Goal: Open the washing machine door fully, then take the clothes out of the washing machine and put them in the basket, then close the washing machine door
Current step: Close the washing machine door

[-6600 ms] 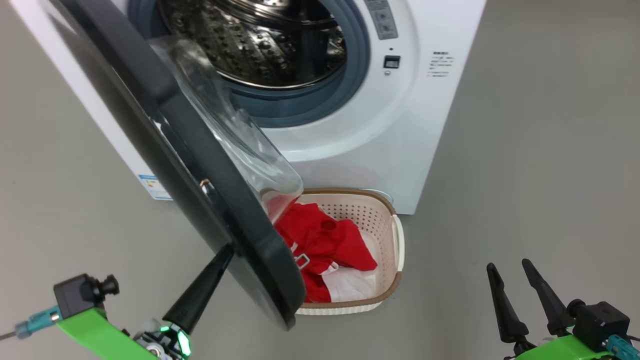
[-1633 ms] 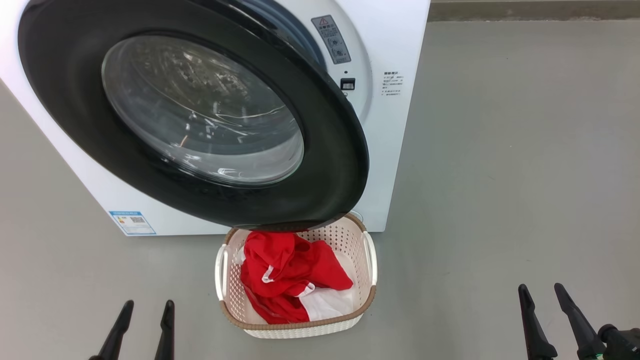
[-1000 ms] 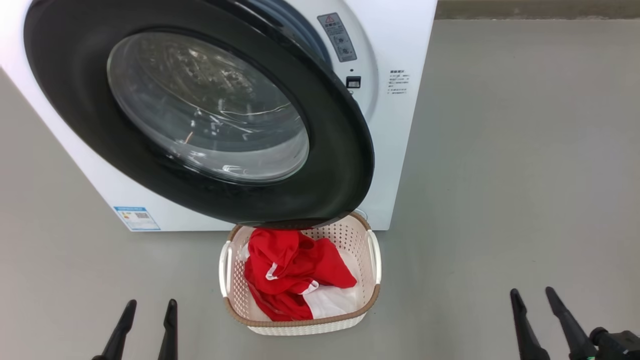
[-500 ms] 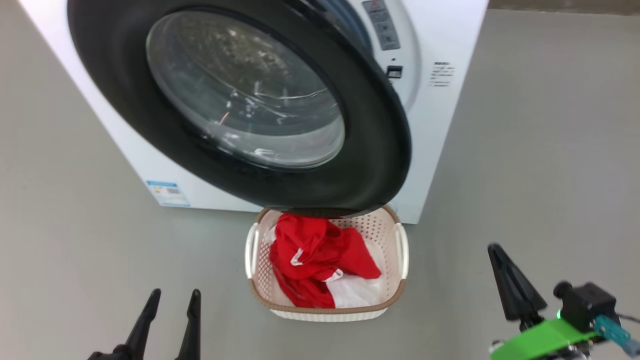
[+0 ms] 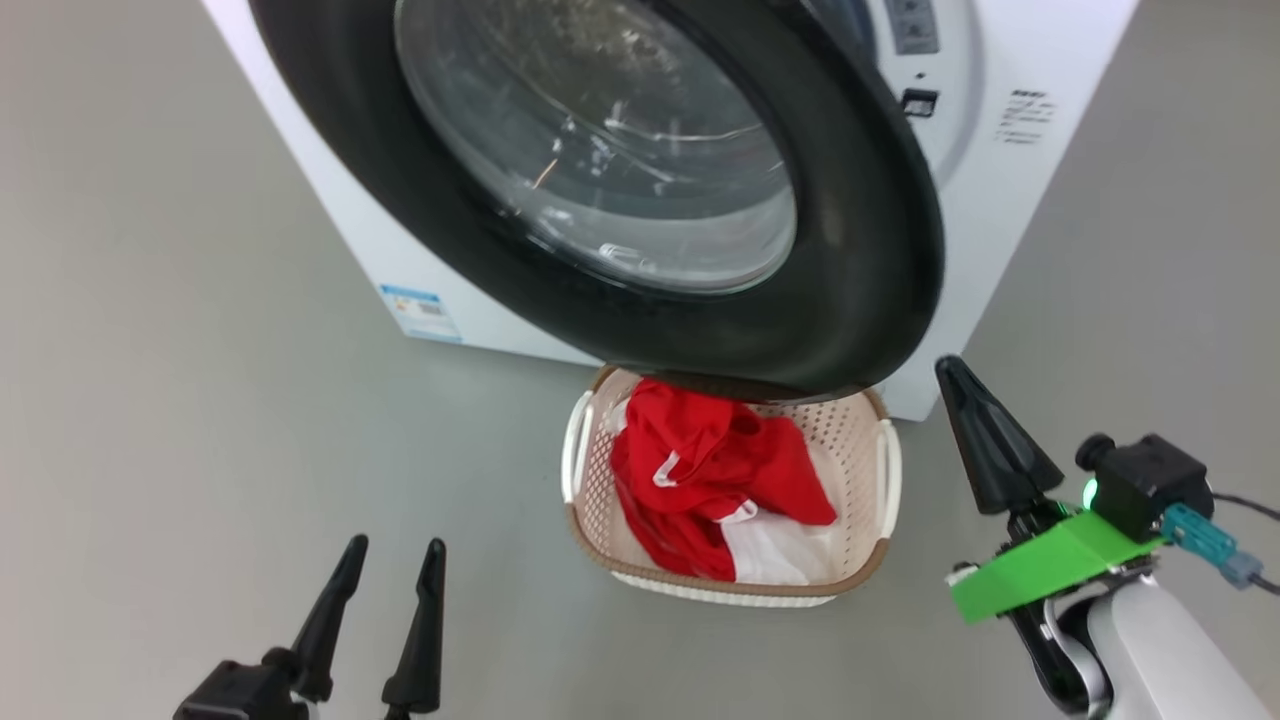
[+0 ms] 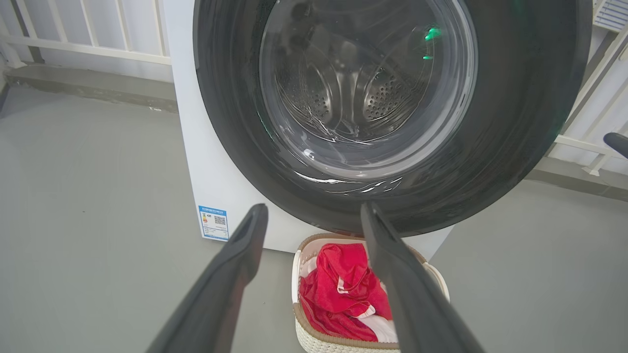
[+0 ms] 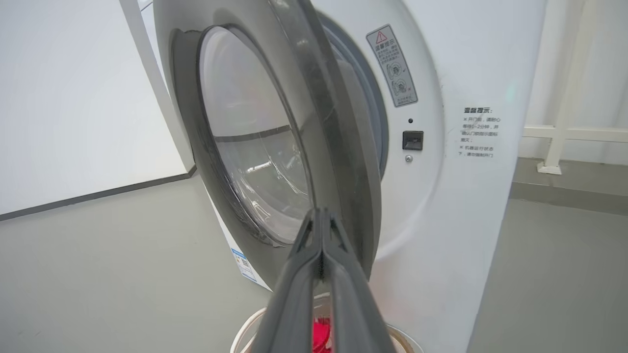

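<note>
Head view first: the washing machine door [image 5: 880, 260] stands ajar, close to the front of the washing machine [image 5: 990, 220] but not latched, and the right wrist view confirms a gap along its free edge. Down on the floor [image 5: 200, 400], the basket [image 5: 740, 592] sits right at the machine's foot, tucked partly under the door's lower rim, with the red clothes [image 5: 720, 470] heaped inside it. That part looks done, which leaves the door. It's a rigid, hinged slab, likely with some weight. The glossy black rim looks slick, so a pinch would probably slide off and a flat push is the better bet. I'd press on the rim at the free side, far from the hinge and level with the latch slot [image 7: 412, 140], keeping off the bulging glass window [image 5: 600, 150]. The right pincer [image 7: 321, 215] has its fingers pressed together into one blunt point, empty, just short of that edge. The left pincer [image 5: 396, 545] hangs low, fingers apart, holding nothing, off to the basket's side.
</note>
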Controlling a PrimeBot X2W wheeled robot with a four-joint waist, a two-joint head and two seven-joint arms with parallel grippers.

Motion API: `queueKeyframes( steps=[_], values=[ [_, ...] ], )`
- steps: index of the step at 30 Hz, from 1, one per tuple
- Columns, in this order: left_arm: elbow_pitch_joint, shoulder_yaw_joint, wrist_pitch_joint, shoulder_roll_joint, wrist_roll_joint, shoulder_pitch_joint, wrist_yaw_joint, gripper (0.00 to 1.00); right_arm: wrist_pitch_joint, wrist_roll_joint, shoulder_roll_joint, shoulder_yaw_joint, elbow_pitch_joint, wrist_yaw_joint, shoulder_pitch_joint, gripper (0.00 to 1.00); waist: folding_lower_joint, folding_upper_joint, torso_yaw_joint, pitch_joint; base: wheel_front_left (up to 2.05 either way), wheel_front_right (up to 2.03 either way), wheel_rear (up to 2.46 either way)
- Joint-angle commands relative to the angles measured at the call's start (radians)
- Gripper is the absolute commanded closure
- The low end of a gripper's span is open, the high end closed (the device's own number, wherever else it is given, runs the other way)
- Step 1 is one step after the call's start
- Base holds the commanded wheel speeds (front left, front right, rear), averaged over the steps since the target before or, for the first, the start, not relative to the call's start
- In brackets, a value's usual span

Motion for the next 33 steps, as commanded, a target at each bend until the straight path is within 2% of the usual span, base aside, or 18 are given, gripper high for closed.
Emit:
queueKeyframes(
  steps=[1, 15, 33],
  values=[
    [-0.023, 0.025, -0.012, 0.004, -0.012, -0.041, 0.001, 0.0, -0.006, 0.021, -0.011, 0.03, -0.017, 0.006, -0.043, 1.0, 0.0, 0.0, 0.038, 0.04, 0.0, 0.0, 0.0],
    [-0.027, -0.003, -0.012, 0.004, -0.055, -0.098, 0.001, 0.0, -0.006, 0.024, -0.042, 0.041, 0.002, 0.006, -0.172, 1.0, 0.0, 0.0, 0.088, 0.138, 0.0, 0.0, 0.0],
    [-0.042, -0.029, -0.012, 0.004, -0.091, -0.189, 0.001, 0.0, -0.006, 0.024, -0.102, -0.04, -0.011, 0.006, -0.334, 1.0, 0.0, 0.0, 0.105, 0.278, 0.0, 0.0, 0.0]
  ],
)
